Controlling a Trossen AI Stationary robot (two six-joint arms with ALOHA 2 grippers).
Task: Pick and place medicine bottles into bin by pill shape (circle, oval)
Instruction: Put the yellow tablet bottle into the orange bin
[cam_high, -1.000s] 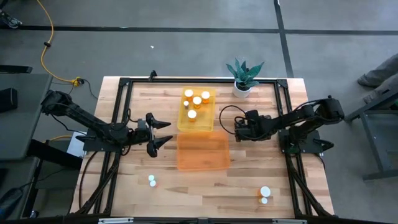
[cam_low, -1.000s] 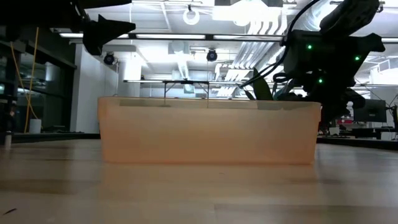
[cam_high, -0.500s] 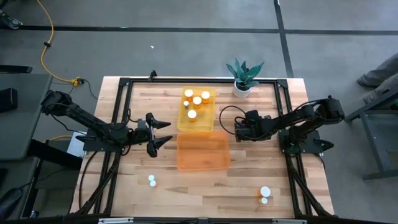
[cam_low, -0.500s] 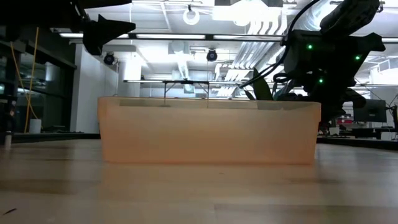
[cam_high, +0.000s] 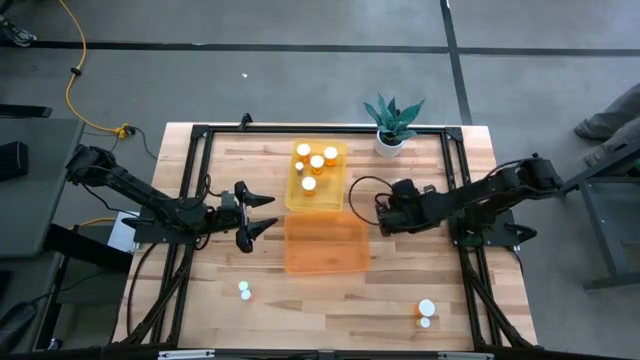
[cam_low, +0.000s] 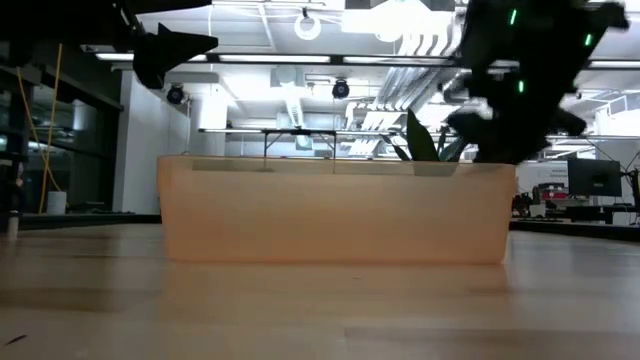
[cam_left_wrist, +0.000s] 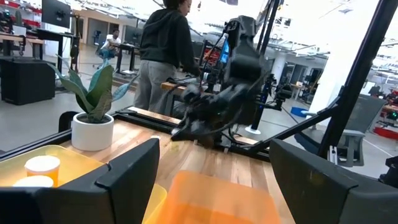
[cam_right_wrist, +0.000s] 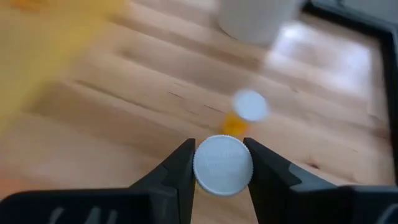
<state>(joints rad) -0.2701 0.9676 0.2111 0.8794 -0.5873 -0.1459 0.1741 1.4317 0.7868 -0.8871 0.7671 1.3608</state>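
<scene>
Several medicine bottles (cam_high: 314, 165) with white caps stand in the far yellow bin (cam_high: 300, 197). The near orange bin (cam_high: 325, 242) lies just in front of it. My right gripper (cam_high: 383, 214) hovers to the right of the bins, shut on one medicine bottle (cam_right_wrist: 222, 165). Another bottle (cam_right_wrist: 247, 111) stands on the wood just beyond it. More bottles stand near the front edge, two (cam_high: 244, 291) on the left and a pair (cam_high: 426, 313) on the right. My left gripper (cam_high: 268, 214) waits open, left of the bins. My right gripper pinches the bottle's round white cap (cam_right_wrist: 205, 167) between its two fingers, one on each side. The fingers slant down from the table's right side. The cap faces the wrist camera and hides the orange body below it.
A potted plant (cam_high: 392, 125) in a white pot stands at the far edge, right of the bins. A black frame (cam_high: 455, 160) runs around the table. A person (cam_left_wrist: 163, 53) stands in the room beyond the table.
My right gripper has risen from beside the bins and swung a little toward the table's near edge. In the low view it now stands higher above the near bin's rim. My left arm has kept still.
</scene>
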